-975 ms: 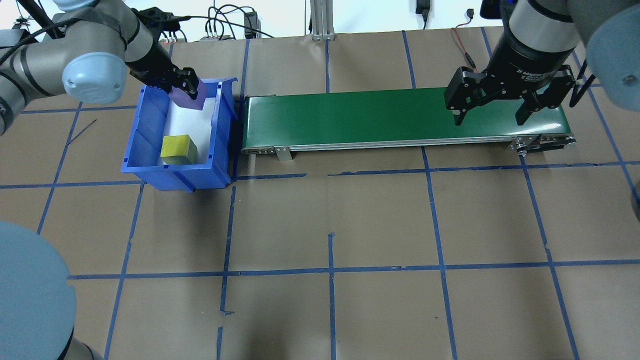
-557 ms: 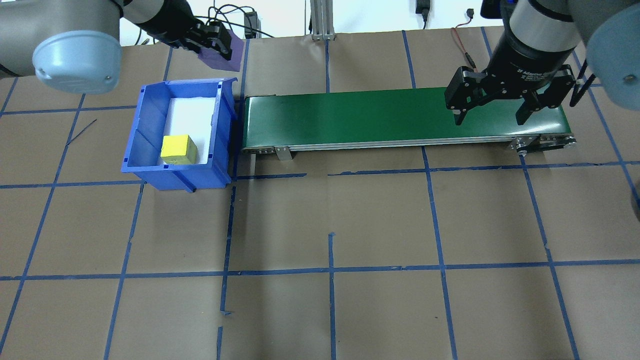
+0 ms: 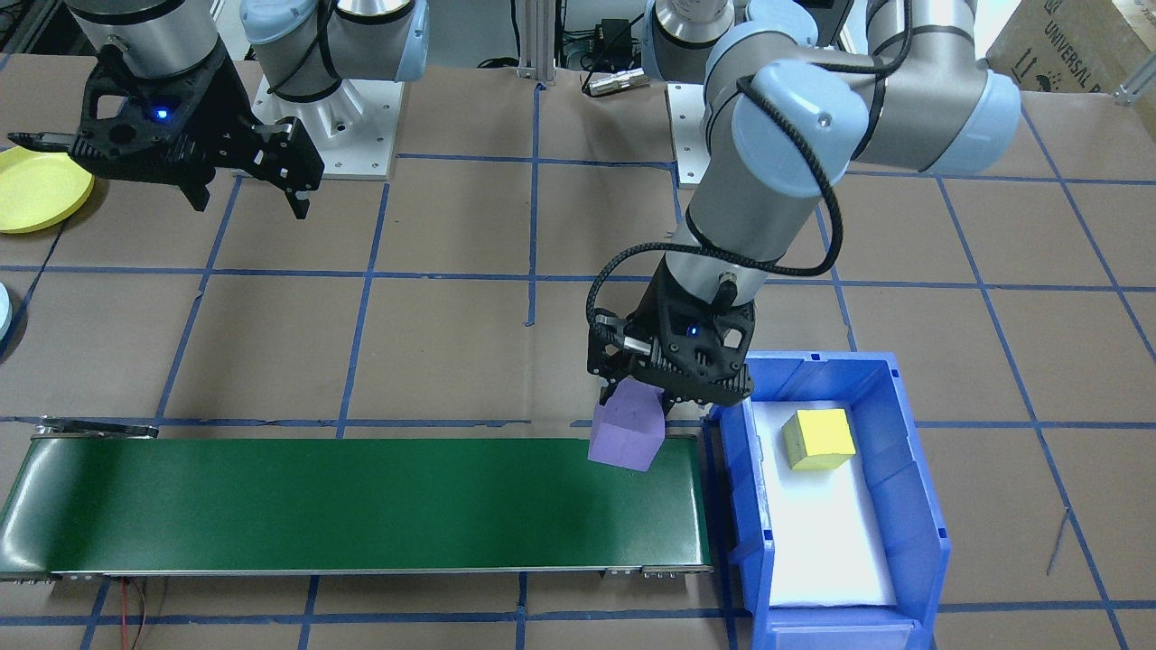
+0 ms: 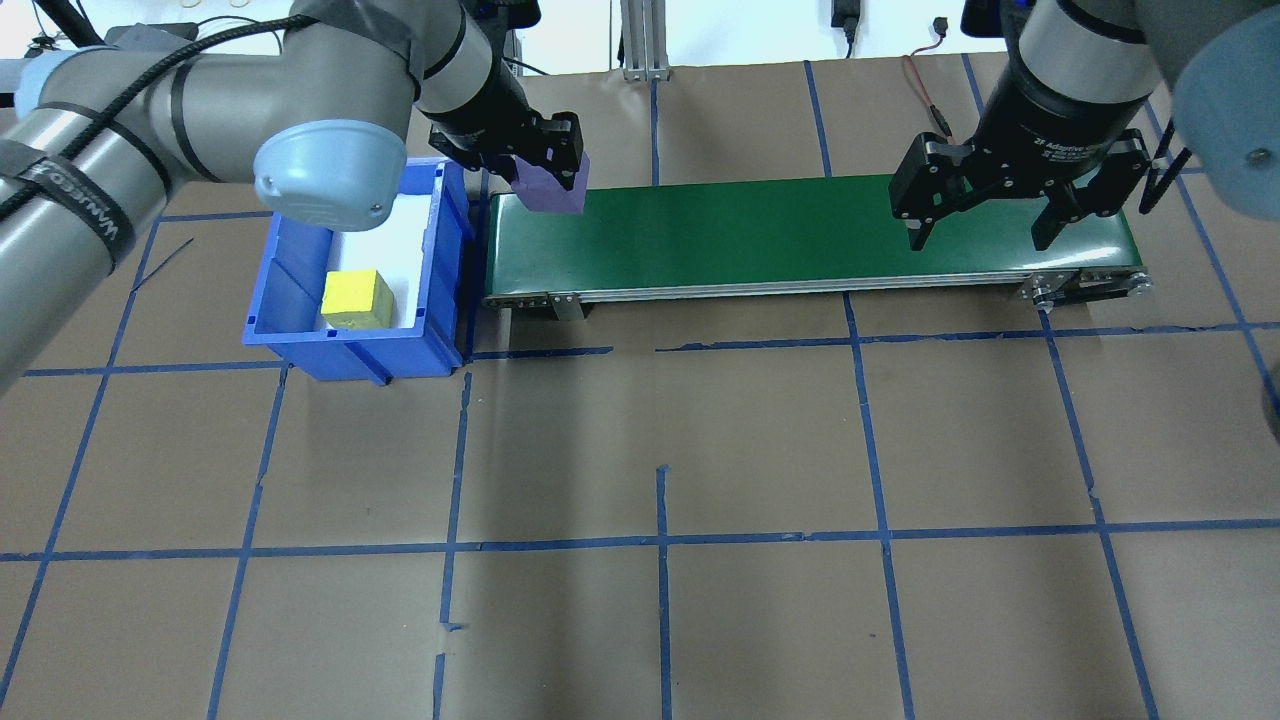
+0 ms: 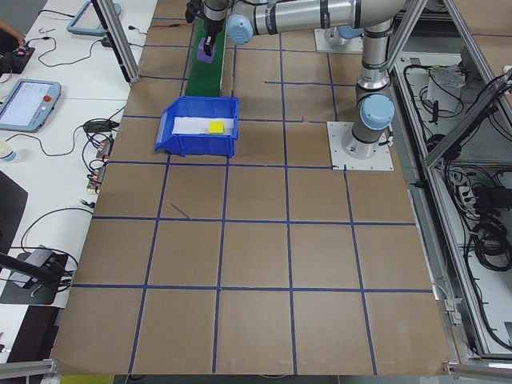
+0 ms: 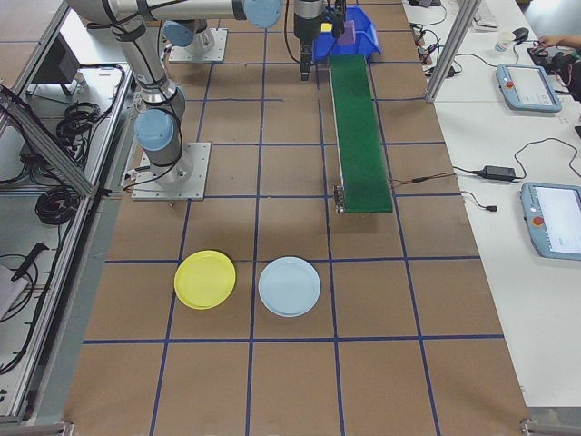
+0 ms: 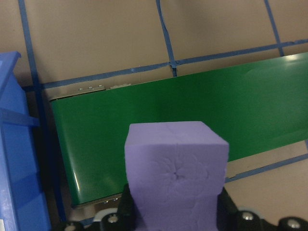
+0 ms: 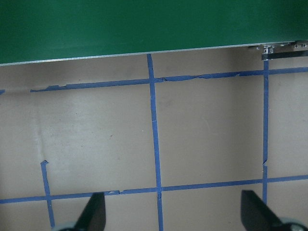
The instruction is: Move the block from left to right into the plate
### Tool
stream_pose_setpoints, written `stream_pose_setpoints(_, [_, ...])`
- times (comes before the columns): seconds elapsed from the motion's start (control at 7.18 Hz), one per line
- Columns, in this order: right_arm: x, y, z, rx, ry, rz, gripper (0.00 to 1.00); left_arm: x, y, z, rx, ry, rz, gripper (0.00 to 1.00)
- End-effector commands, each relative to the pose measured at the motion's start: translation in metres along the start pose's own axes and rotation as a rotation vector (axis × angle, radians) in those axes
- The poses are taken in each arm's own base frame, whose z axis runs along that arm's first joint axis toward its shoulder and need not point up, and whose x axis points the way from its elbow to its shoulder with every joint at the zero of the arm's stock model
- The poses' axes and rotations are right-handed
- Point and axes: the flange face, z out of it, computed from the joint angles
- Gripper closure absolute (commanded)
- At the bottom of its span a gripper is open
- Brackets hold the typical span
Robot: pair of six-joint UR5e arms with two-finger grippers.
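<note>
Exterior right alone shows both plates whole on the table.

In the front-facing view the round yellow plate is cut by the picture's left edge, and the open blue plastic bin by the bottom edge. The left gripper's fingertips are hidden behind the purple foam block.

Papered table (blue-taped): conveyor, bin, two plates.
</note>
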Motion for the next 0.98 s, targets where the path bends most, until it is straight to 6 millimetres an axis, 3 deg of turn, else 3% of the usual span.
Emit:
stream_pose_setpoints(0.0, [0.001,0.0,0.0,0.0,0.0,0.002,0.0,-0.012,-0.009,0.027,-0.03,-0.073,-0.002,0.44])
stream_pose_setpoints(0.7, [0.001,0.0,0.0,0.0,0.0,0.002,0.0,-0.024,-0.034,0.06,-0.023,-0.095,-0.007,0.44])
stream_pose_setpoints(0.84, [0.001,0.0,0.0,0.0,0.0,0.002,0.0,-0.025,-0.033,0.065,-0.031,-0.096,-0.01,0.39])
